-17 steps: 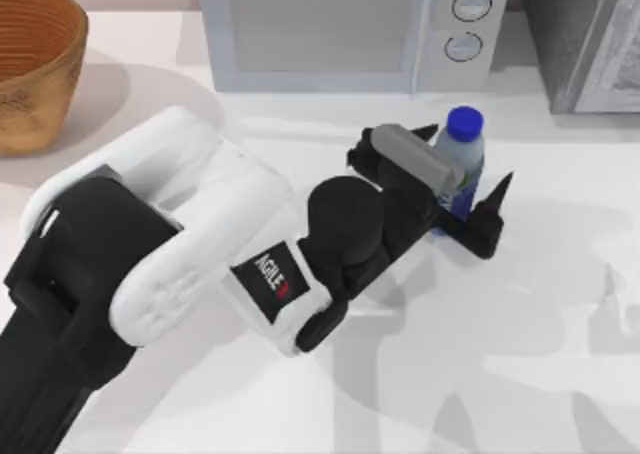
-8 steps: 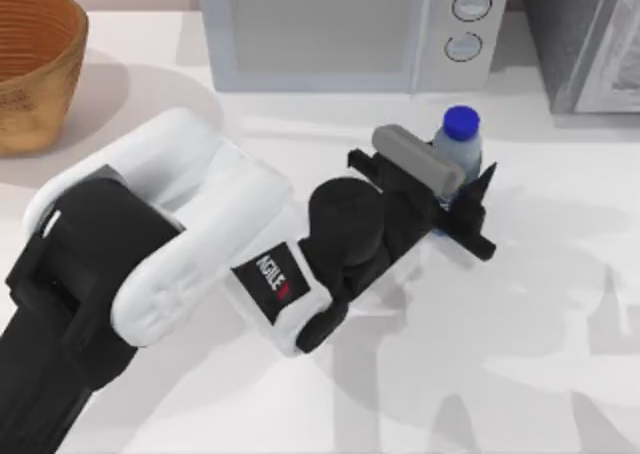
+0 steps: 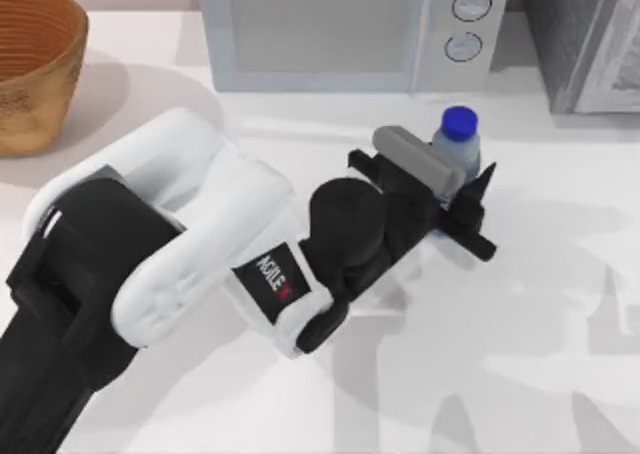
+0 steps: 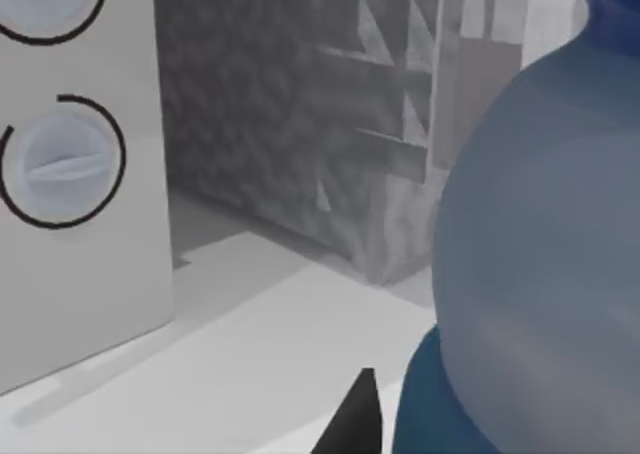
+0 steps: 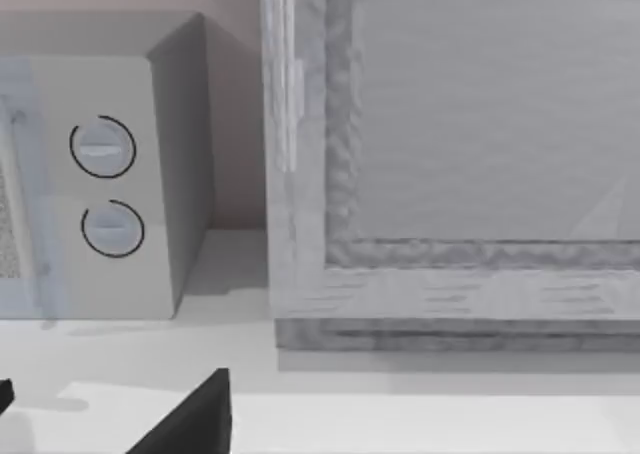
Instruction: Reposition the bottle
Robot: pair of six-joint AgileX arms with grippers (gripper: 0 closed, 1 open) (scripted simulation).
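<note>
One bottle (image 3: 459, 149) is standing upright near the back edge of the counter (image 3: 560, 314), just in front of the microwave (image 3: 350, 29) and below its two round dials. Its blue cap is showing from above, and its clear body and blue base are filling one side of the left wrist view (image 4: 540, 274). My left arm is reaching across from the counter's left side, and the left gripper (image 3: 462, 186) is clenching the bottle, with its dark fingers (image 3: 478, 199) pressing against the bottle's body on either side. A woven basket (image 3: 35, 64) is sitting at the back left corner of the counter, well apart from the bottle. A grey speckled box (image 3: 585, 39) is standing at the back right corner, beside the microwave. The right wrist view is looking at the microwave's dials (image 5: 105, 189) and that grey box (image 5: 450, 154); I cannot tell how the right gripper's fingers are set.
</note>
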